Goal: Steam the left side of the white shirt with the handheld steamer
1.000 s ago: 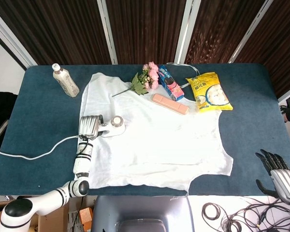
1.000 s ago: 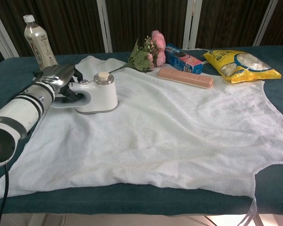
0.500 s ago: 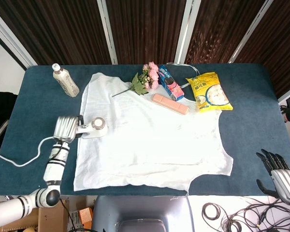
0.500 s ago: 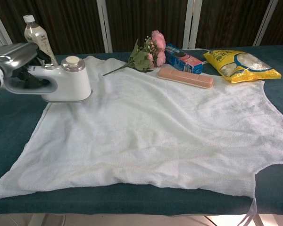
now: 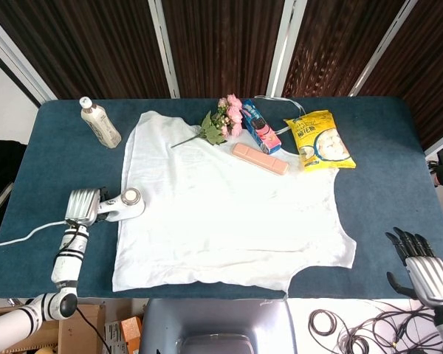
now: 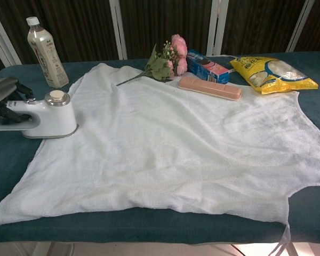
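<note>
Silver left hand (image 5: 82, 206) gripping steamer (image 5: 125, 205) handle, shirt's (image 5: 221, 206) edge

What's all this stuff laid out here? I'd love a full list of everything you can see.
table: one, dark blue-green cloth top.
white shirt: one, spread flat mid-table.
handheld steamer: one, white, at the shirt's left edge.
cord: one, white, trailing left of the steamer.
bottle: one, pale with white cap, far left.
flowers: one pink bunch, on the shirt's far edge.
box: one, blue, beside the flowers.
pink case: one, on the shirt.
snack bag: one, yellow, far right.
left hand: silver, holds the steamer's handle.
right hand: near right corner, holding nothing, fingers apart.
</note>
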You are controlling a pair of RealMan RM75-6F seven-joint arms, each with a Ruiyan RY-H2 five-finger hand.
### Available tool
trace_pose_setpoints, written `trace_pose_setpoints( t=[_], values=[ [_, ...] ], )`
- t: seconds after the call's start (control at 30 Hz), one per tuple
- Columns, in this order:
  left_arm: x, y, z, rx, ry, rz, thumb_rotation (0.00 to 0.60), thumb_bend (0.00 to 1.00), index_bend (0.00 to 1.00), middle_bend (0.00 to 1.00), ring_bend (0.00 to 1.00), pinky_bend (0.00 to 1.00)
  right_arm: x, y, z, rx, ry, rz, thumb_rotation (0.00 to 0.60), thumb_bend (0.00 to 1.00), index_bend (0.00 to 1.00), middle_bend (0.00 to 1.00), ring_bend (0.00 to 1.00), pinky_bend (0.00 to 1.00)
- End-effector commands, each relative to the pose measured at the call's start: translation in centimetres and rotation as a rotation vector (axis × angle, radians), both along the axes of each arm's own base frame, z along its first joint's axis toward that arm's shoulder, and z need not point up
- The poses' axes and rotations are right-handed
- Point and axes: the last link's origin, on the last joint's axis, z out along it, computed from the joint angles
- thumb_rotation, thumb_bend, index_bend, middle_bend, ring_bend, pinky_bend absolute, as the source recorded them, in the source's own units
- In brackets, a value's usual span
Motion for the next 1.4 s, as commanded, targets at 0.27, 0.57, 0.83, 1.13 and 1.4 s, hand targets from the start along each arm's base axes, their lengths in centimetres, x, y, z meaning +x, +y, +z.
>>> trace_pose_setpoints(
  t=[0.27,0.57,0.83,1.13,1.4],
  values=[
    [0.0,-0.9,-0.5,-0.028,-0.002,-0.049,0.6,0.16,0.26,0.21,0.17,0.36,-0.1,0.2,0.2,-0.007,-0.006,-0.005,0.6,0.37,0.0,0.0,0.0,0.0],
    [-0.4,-1.9,1.5,-0.04,0.072,-0.004,0.52,0.0,0.04,0.0,0.0,0.15,-0.1,0.1,0.0,0.006,-0.008,-0.006,0.6,0.37,0.0,0.0,0.0,0.0],
    [-0.2,-6.9,7.6,-0.04,0.048,-0.023,0.5,0.0,0.02,0.0,0.0,0.14,-0.1,0.1,0.2,0.001,-0.012,-0.005,0.6,0.37,0.0,0.0,0.0,0.0],
    [-2.5,-19.2,9.7,0.022,-0.155,-0.14,0.6,0.0,0.0,0.0,0.0,0.14,0.1,0.1,0.8,-0.054,-0.018,0.015,0.6,0.37,0.0,0.0,0.0,0.0],
    [-3.6,-21.0,9.0,0.078,-0.113,-0.152,0.6,0.0,0.0,0.0,0.0,0.14,0.4,0.0,1.0,-0.125,-0.004,0.034,0.6,0.37,0.0,0.0,0.0,0.0]
  ],
)
